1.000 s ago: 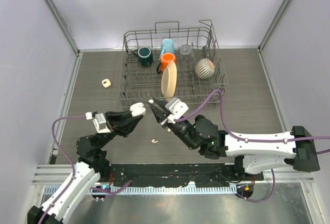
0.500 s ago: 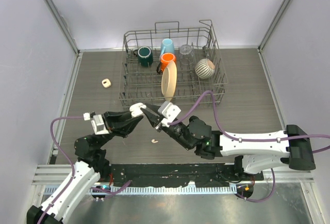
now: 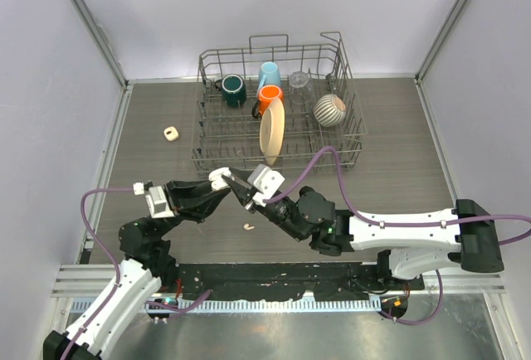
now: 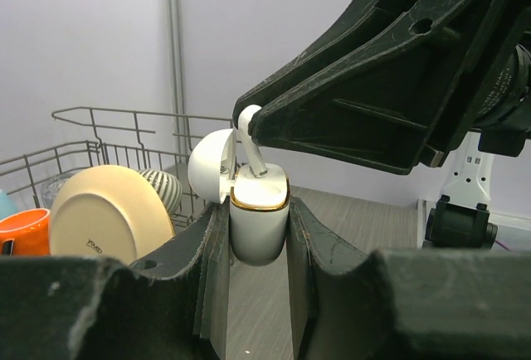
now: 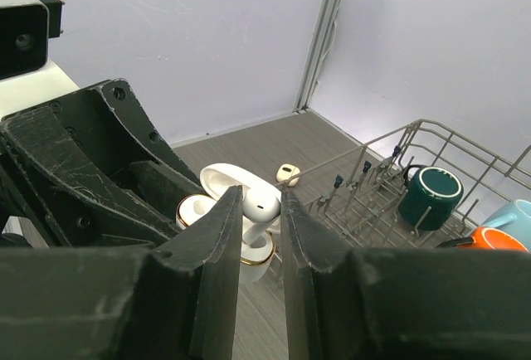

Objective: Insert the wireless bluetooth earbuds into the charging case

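My left gripper (image 4: 259,211) is shut on the body of a white charging case (image 4: 259,227) with a gold rim, held upright above the table with its lid swung open. My right gripper (image 5: 260,198) is shut on one white earbud (image 5: 264,202). The earbud's stem (image 4: 251,148) points down into the open case (image 5: 259,248). In the top view both grippers meet at the case (image 3: 219,177), left of centre. A second earbud (image 3: 248,227) lies loose on the table below them.
A cream second case (image 3: 171,133) lies on the table at the left, also seen past the rack (image 5: 288,174). A wire dish rack (image 3: 241,50) at the back holds a green mug (image 3: 233,89), an orange mug (image 3: 269,94), a cream plate (image 3: 272,128) and a striped bowl (image 3: 330,109).
My right gripper has moved left with the earbud until it is over the open case. The left gripper and case shifted slightly left.
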Controlling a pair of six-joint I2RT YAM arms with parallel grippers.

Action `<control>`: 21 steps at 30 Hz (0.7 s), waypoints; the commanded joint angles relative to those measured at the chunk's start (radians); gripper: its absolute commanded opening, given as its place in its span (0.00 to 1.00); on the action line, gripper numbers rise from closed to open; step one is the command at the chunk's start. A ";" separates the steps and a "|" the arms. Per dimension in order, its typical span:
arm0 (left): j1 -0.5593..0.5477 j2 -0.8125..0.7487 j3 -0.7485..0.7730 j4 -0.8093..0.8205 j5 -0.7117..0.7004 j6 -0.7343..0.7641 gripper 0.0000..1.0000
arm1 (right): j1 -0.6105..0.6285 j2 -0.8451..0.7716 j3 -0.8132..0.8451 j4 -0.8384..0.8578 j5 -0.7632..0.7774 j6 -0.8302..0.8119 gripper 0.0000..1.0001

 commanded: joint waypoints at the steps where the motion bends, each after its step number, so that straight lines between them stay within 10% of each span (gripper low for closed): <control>1: 0.005 -0.019 0.006 0.091 -0.024 -0.007 0.00 | -0.002 -0.016 0.027 0.019 0.032 -0.041 0.01; 21: 0.004 -0.002 0.013 0.098 -0.058 0.011 0.00 | 0.000 -0.053 0.021 -0.104 -0.056 -0.145 0.01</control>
